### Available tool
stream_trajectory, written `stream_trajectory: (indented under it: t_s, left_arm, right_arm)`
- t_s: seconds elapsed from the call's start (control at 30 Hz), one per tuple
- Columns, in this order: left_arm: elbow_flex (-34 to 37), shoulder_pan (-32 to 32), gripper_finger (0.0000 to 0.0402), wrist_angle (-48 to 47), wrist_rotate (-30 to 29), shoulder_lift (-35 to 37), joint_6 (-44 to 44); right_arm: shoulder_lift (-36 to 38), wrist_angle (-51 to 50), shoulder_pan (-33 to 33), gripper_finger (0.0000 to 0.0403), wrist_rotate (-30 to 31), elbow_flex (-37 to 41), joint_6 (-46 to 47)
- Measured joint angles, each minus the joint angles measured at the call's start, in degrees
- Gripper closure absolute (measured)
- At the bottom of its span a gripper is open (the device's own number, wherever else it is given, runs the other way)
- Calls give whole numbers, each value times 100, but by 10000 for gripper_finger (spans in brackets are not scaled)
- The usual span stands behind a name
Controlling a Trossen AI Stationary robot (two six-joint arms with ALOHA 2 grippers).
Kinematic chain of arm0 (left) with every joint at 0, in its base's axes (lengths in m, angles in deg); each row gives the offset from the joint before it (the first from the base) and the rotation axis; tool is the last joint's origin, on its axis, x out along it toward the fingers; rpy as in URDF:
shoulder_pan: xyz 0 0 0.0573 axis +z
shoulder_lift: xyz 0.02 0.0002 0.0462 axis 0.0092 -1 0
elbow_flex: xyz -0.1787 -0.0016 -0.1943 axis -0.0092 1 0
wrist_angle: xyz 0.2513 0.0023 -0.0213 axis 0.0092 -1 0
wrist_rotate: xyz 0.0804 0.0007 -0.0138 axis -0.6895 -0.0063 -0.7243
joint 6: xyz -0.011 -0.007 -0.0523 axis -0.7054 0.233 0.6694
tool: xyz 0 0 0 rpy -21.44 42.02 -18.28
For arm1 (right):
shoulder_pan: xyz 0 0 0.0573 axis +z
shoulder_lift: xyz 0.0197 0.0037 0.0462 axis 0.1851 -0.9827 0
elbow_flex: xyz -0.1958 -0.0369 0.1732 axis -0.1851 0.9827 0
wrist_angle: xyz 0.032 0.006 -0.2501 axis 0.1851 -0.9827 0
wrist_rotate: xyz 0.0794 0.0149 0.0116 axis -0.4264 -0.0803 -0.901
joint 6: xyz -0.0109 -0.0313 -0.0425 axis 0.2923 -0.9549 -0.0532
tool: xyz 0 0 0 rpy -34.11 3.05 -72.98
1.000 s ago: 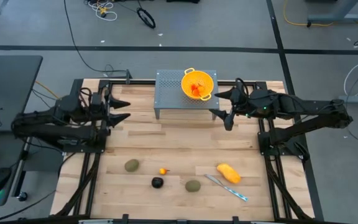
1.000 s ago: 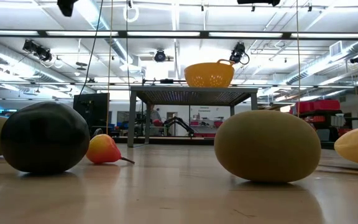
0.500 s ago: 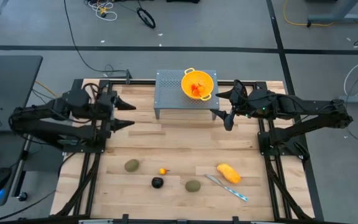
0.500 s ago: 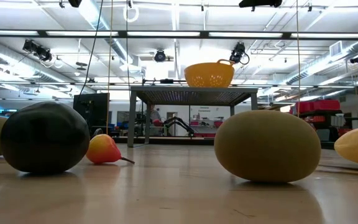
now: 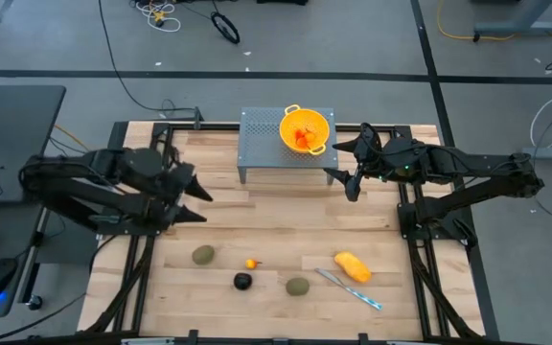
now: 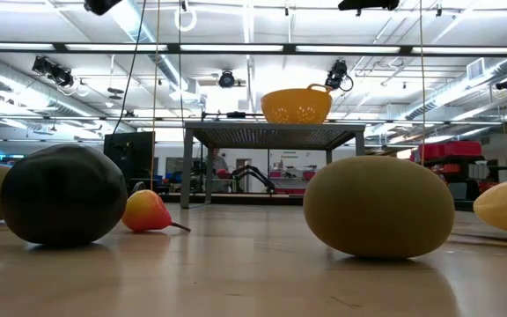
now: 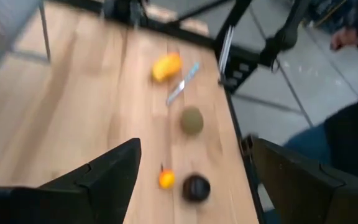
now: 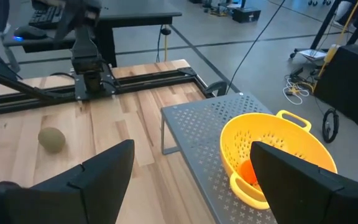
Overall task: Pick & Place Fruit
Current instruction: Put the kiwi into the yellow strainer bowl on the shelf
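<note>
The fruit lies on the wooden table near its front edge: an olive oval (image 5: 203, 255), a tiny orange piece (image 5: 250, 264), a black ball (image 5: 243, 281), a second olive oval (image 5: 298, 287) and a yellow-orange oblong (image 5: 353, 266). More orange pieces (image 5: 304, 139) sit in the yellow colander (image 5: 306, 128) on the grey perforated stand (image 5: 266, 149). My left gripper (image 5: 202, 205) hangs open above the table's left side, with the fruit beyond its fingers (image 7: 196, 144). My right gripper (image 5: 337, 161) waits open beside the stand, facing the colander (image 8: 278, 155).
A silver-and-blue knife (image 5: 350, 289) lies beside the yellow-orange oblong. The stand fills the far middle of the table. Bare wood lies between the stand and the row of fruit. Black frame rails run along both sides. A person (image 7: 353, 124) stands past the table's edge.
My left gripper has swung away from the far left corner toward the table's near edge and a little to the right. It has tipped downward, and now points at the fruit. My right arm has kept still.
</note>
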Motion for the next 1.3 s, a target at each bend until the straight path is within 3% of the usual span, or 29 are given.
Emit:
stream_trajectory:
  t_s: [0.3, 0.47, 0.73, 1.07, 1.3]
  left_arm:
    - [0, -693, 82, -837, -65, -517, 110]
    - [0, -1023, 82, -918, -378, -879, 138]
    - [0, -1311, 80, -918, -308, -1477, 815]
    - [0, -1578, 31, -1168, -314, -2000, 958]
    - [2, -1876, 34, -1323, -846, -2123, 1331]
  right_arm:
    - [0, 2, 0, 71, 0, -1, 0]
    - [0, 1, 0, 71, 4, -2, 0]
    - [0, 1, 0, 71, 9, 0, 0]
    - [-2, 0, 0, 71, 9, -2, 0]
    - [-2, -1, 0, 71, 11, -1, 0]
